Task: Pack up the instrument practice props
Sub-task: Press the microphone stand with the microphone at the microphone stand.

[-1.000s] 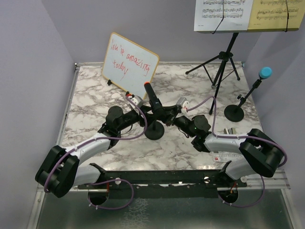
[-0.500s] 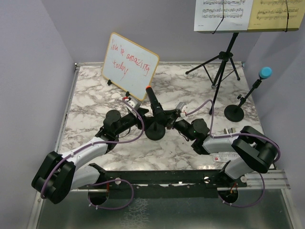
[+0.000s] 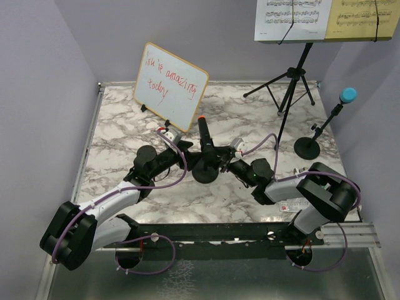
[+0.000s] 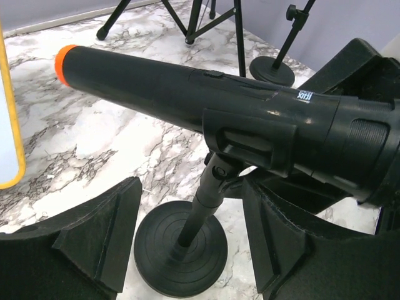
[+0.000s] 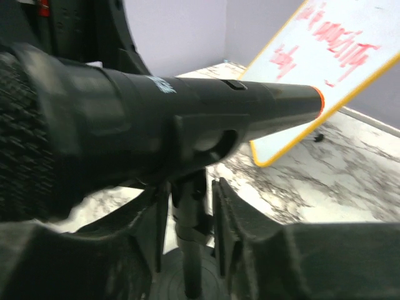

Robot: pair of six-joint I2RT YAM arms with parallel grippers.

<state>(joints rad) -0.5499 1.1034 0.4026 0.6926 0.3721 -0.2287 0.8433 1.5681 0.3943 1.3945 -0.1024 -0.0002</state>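
**Packing hardly begun: both arms at the black microphone**

The black microphone with the orange tip [image 3: 204, 134] sits clipped in its small black round-based holder [image 3: 204, 172] at mid-table. The left gripper [image 4: 190, 240] gapes wide astride the stem, holding nothing. The right gripper [image 5: 187, 231] hugs the stem; whether it pinches, I cannot tell. The blue-headed microphone [image 3: 347, 95] at far right, and the white sheet music [image 3: 292, 19] and yellow sheet music [image 3: 362, 19] on the tall black tripod music desk [image 3: 294, 87], are not yet packed.

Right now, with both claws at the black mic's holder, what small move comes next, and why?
Probably close the left claw on the stem of the mic holder to steady it. Its fingers stand open either side of that stem, and the black microphone sits clipped on top. The right claw flanks the same stem closely; whether it grips, I cannot tell.
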